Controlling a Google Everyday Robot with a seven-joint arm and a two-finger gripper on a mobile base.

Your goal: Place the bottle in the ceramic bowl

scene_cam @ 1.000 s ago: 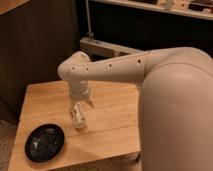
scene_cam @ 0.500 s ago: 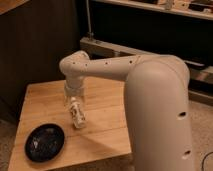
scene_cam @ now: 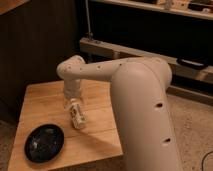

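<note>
Bottle: it lies tilted on the wooden table (scene_cam: 46,104) near its middle, just under the gripper; the jaws are part open and not yet clamped around it
Ceramic bowl (scene_cam: 31,150): it rests near the front left corner of the table as the camera sees it, apart from the bottle and down-left of it; nothing lies in it
Early release: the bottle is not over the dish; once it is gripped, letting go short of the dish would likely land it on bare wood, where it could roll away
Slip in transit: the bottle is small and probably smooth; once it is gripped, a quick swing toward the bowl could twist it loose
Rim contact: the bowl is shallow and glossy; a low approach could clip its rim and push it toward the table edge, which is close by
Bounce-out: a drop from too high, or too near the rim, could send the bottle skidding out of so flat a dish
Arm (scene_cam: 102,70): its bulk hides the right side of the table; what lies under it cannot be judged
</note>
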